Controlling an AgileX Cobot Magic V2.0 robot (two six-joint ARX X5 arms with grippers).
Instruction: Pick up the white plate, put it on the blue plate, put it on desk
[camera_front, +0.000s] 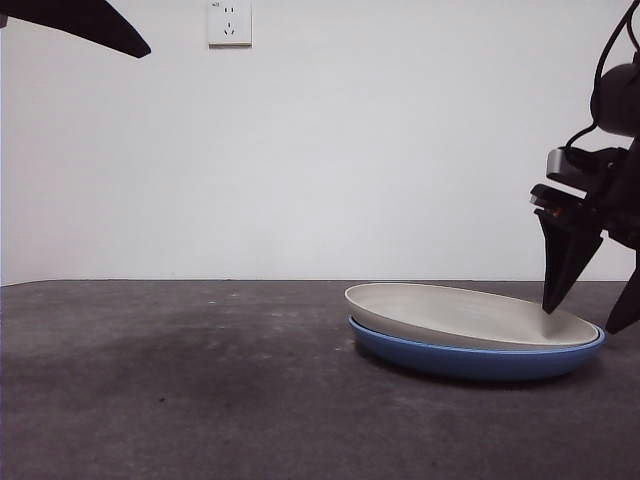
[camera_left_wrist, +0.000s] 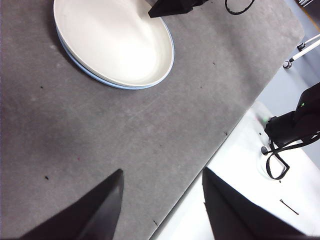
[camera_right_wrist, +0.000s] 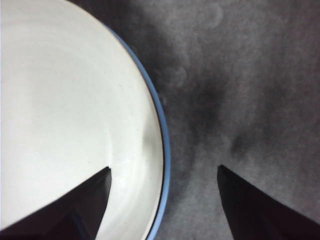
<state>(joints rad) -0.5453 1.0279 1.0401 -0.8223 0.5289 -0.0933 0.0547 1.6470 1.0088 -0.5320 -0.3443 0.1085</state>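
white plate (camera_front: 470, 315) sits nested in the blue plate (camera_front: 470, 360), both on the desk (camera_front: 200, 380). In the front view the white plate is tilted: the edge away from the right gripper (camera_front: 590, 315) rides higher, with a gap over the blue rim; the edge by that gripper sits low in the blue plate. Nothing on or in the white plate, its inside is bare. Blue plate shows only as a thin ring around the white one in both wrist views (camera_left_wrist: 87, 75) (camera_right_wrist: 164, 150).

Right gripper is at the stack's rim, jaws spread apart, gripping nothing. Right wrist view: gripper centre (camera_right_wrist: 165, 172) lies over the rim, one jaw over the white plate's (camera_right_wrist: 65, 110) inner surface, the other jaw outside both plates over bare desk (camera_right_wrist: 250, 75), so the rims lie between the two jaws. Front view shows one jaw tip down at the white plate's surface; cannot tell if it touches.

Left gripper (camera_left_wrist: 162, 175) is well apart from the plates, jaws apart, holding nothing, hanging over the desk's (camera_left_wrist: 125, 130) edge. From it the white plate (camera_left_wrist: 112, 40) lies far ahead, with the right gripper's black tip (camera_left_wrist: 170, 7) at the plate's far rim. Front view shows it only as a black tip in the upper corner (camera_front: 100, 25).

A wall socket (camera_front: 229, 22) on the white wall behind.
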